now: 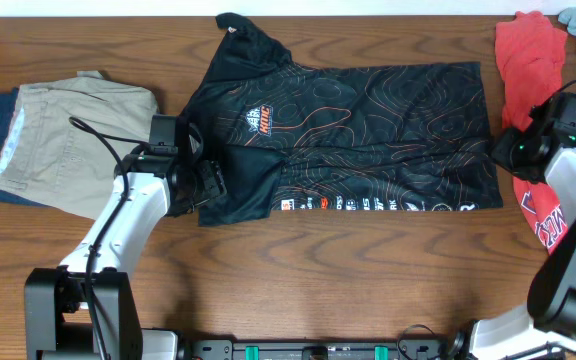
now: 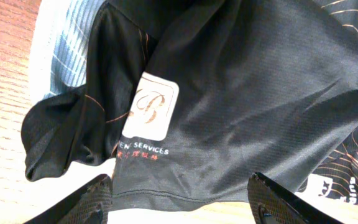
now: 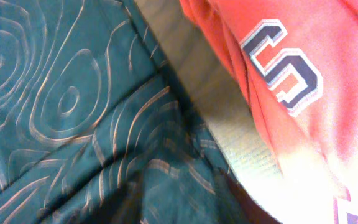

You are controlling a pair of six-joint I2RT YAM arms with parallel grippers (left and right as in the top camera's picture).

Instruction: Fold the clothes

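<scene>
My left gripper (image 2: 179, 182) holds its jaws apart over the jersey's (image 1: 368, 130) sleeve. My right gripper (image 1: 505, 150) is at the jersey's hem; its jaws are part open; I cannot tell whether they are moving. The jersey lies flat on the table (image 1: 368, 280), lengthwise left to right, with the collar left and the hem right.

Reading "SERVICES" in white on the black jersey (image 2: 241, 87); showing large navy characters, unclear, on the red shirt (image 3: 229, 25).

left arm (image 1: 128, 205) stretches forward, left fingers (image 2: 95, 200) spread wide; right arm (image 1: 568, 178) bends inward, right fingers (image 1: 508, 150) part open, whether moving unclear.
</scene>
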